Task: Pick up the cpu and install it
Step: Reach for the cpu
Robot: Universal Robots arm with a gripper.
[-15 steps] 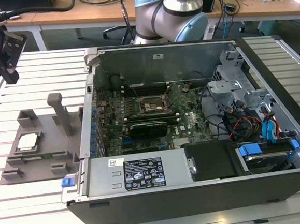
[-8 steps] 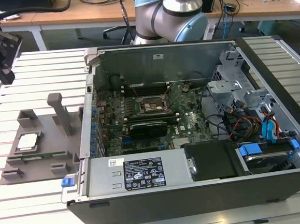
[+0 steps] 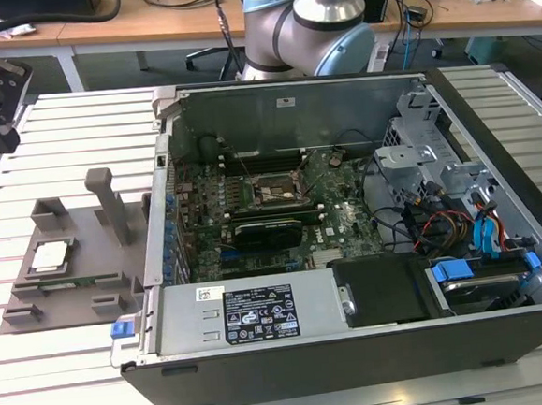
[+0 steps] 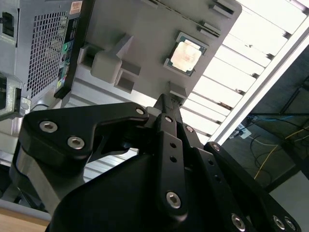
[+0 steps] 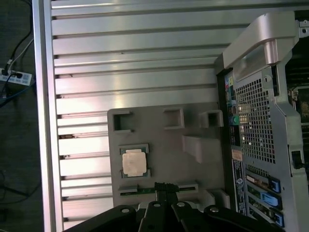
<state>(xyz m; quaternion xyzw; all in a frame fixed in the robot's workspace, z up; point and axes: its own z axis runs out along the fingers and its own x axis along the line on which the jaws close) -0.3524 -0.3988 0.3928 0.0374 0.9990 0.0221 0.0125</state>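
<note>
Silver-grey cpu (image 5: 133, 162) lies flat in a recess of the grey holder tray (image 5: 164, 140), the empty tool (image 5: 162, 186) poised near it with fingers pressed together; light, stiff and likely fragile, the cpu seems best gripped by opposite edges of its rim.

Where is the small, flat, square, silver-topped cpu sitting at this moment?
The silver-topped square cpu sits in the grey plastic holder tray on the exterior view's left, outside the open computer case and near the tray's upright grey post.
</note>
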